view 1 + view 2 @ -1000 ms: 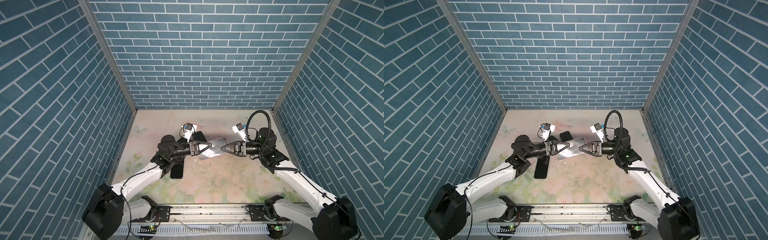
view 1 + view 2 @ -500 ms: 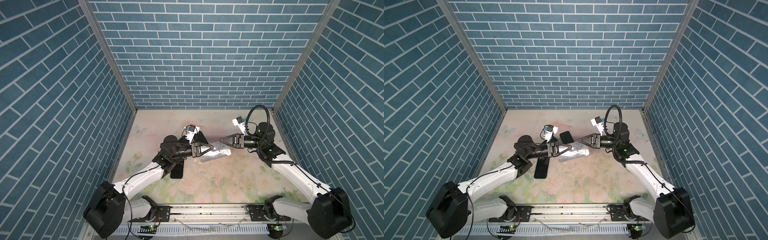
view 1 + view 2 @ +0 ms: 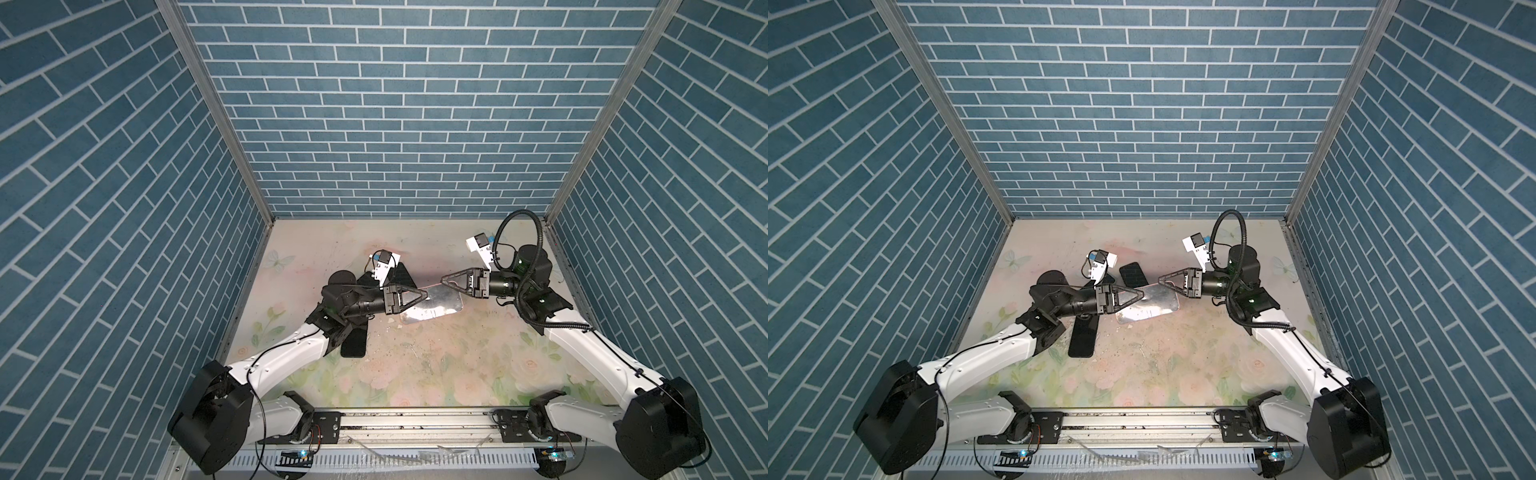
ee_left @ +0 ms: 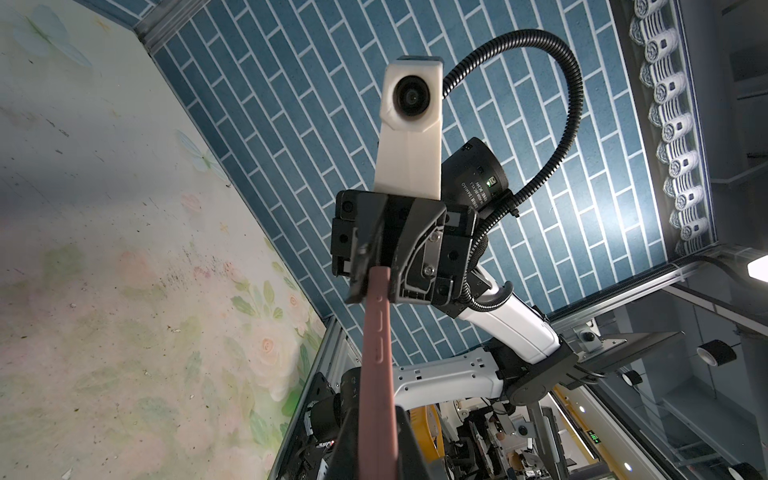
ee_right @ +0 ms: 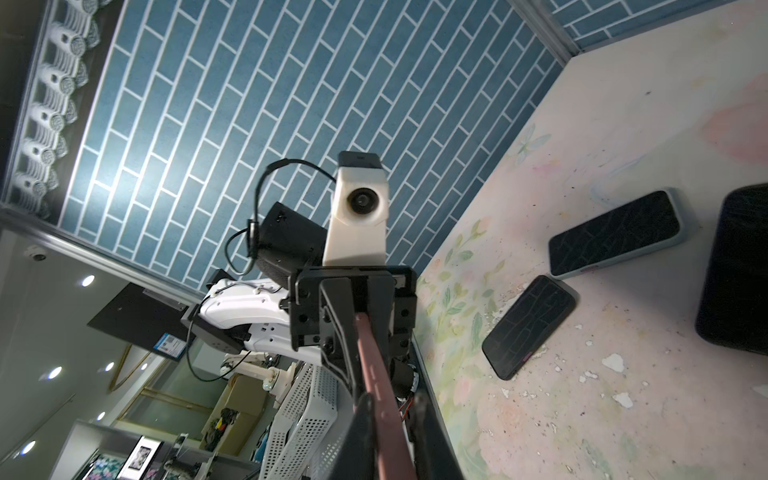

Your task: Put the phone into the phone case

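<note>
Two pincers met near the middle of the floral table (image 3: 419,374), both pinching the same pink-rimmed phone case (image 3: 436,308). The left pincer (image 3: 425,296) pointed in from the left, its jaws pressed onto one end of the pink rim. The right pincer (image 3: 444,280) pointed in from the right, clamped on the other end of that rim.

In both wrist views the rim ran as a straight pink strip with button bumps from one pincer to the other, clear of the table. In both top views the case hung tilted below the two tips, with its broad face shining silver. Its lower edge hung clear of the table; whether a phone already sat inside it could not be told.

A black phone (image 3: 353,341) lay flat on the table, partly under the left arm (image 3: 291,349), to the left of the case and apart from it. Another dark phone (image 3: 1132,274) lay flat just beyond the pincers, towards the back wall.
</note>
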### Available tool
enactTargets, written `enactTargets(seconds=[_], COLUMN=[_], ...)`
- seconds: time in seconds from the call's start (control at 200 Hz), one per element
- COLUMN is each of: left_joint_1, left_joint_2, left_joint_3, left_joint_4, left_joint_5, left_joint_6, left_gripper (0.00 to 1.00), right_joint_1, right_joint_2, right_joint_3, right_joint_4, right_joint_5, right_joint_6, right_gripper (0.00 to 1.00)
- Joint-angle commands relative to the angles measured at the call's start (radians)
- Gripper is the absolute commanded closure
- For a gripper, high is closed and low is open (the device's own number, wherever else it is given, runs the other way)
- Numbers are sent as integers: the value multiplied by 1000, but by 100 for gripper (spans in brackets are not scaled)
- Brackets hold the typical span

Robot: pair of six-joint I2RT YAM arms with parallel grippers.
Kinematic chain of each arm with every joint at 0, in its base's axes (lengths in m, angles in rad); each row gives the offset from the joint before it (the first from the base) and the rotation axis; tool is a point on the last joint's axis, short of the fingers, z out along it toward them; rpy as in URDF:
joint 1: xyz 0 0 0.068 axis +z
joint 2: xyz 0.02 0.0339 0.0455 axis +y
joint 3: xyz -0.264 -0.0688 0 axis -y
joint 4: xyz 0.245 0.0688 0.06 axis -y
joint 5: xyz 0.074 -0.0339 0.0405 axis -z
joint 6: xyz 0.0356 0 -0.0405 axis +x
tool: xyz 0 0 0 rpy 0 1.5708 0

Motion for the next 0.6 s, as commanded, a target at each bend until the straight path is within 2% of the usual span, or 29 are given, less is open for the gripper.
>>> enactTargets(seconds=[0.0, 0.185, 0.265, 0.445, 0.595], left_joint_1=[-6, -6, -6, -6, -6], left_joint_2=[1, -14, -20, -22, -28], left_joint_3=[27, 37, 39, 58, 66], left_joint_4=[-4, -55, -82, -99, -104], left_joint_5=[-12, -18, -12, 1, 1], left_joint_6=[23, 54, 74, 78, 78], left_gripper=[100, 100, 100, 100, 100], right_joint_1=[-1, -39, -62, -71, -72], right_joint_2=[-38, -145, -188, -194, -165], right_joint_3=[48, 66, 62, 20, -15], right_joint_4=[-140, -295, -382, -465, -507], right_joint_5=[60, 119, 131, 83, 91], right_joint_6=[-127, -184, -216, -230, -263], right_gripper=[71, 51, 47, 44, 44])
